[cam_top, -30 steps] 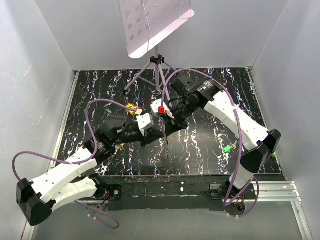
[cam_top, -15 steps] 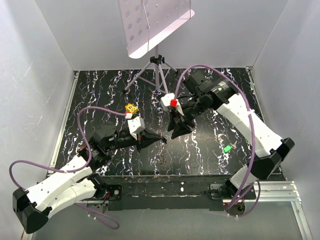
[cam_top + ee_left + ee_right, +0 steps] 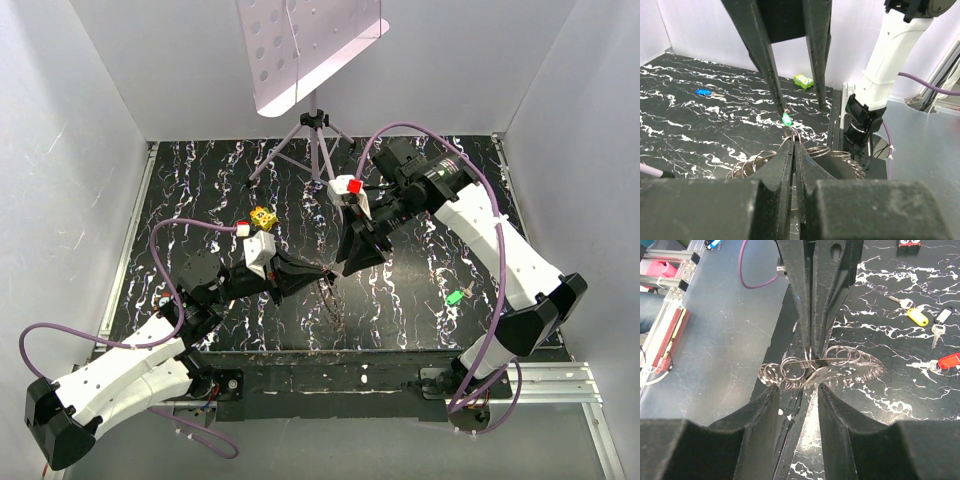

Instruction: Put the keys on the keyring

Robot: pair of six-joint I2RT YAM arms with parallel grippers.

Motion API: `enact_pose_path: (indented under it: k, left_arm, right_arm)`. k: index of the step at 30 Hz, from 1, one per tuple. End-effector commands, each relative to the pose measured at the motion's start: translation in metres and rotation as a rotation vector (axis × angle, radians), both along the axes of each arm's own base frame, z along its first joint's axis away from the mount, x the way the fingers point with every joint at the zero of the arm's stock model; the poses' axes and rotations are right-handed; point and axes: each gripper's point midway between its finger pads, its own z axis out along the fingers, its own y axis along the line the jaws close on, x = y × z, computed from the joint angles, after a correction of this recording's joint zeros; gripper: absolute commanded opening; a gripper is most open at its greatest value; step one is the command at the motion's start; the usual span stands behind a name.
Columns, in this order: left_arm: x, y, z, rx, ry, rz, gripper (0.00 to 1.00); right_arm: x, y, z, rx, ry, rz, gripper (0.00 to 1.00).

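None of the keys shows on the keyring (image 3: 815, 371) yet, as far as I can judge. The green key (image 3: 786, 119) and the blue key (image 3: 704, 92) lie on the black table (image 3: 700, 130) in the upper half of the left wrist view. The yellow key (image 3: 916, 315) and the red key (image 3: 950, 361) lie near the right edge of the right wrist view. So the threading seems wholly left to do; only the holding of the ring is done. The left pincer (image 3: 793, 142) is closed tight on the keyring, a bunch of wire loops at the centre of both wrist views. The right pincer (image 3: 797, 389) stands partly parted and holds nothing. The keyring hangs just beyond its tips, in line with the gap between them, not touching as far as shows. Every key lies well apart from both pincers
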Motion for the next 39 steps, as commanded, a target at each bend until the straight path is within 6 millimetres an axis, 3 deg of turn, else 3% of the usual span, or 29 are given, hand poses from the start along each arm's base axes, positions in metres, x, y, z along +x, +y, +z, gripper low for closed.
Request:
enact_pose_path:
  k: [1, 27, 33, 36, 39]
  left_arm:
    - [-0.005, 0.001, 0.020, -0.064, -0.041, -0.026, 0.00]
    - [-0.008, -0.002, 0.025, -0.085, -0.028, -0.051, 0.00]
    - [-0.008, -0.001, 0.024, -0.086, -0.025, -0.045, 0.00]
    - [-0.006, -0.001, 0.024, -0.085, -0.021, -0.036, 0.00]
    - [-0.005, 0.001, 0.025, -0.088, -0.022, -0.021, 0.00]
  right_arm:
    - [-0.011, -0.002, 0.008, 0.030, 0.046, 0.026, 0.43]
    - [-0.002, 0.012, 0.005, 0.051, 0.067, 0.040, 0.40]
    - [-0.005, 0.012, 0.006, 0.060, 0.071, 0.049, 0.20]
    - [-0.006, 0.011, 0.007, 0.063, 0.069, 0.050, 0.02]
    - [-0.009, 0.009, 0.009, 0.067, 0.064, 0.055, 0.01]
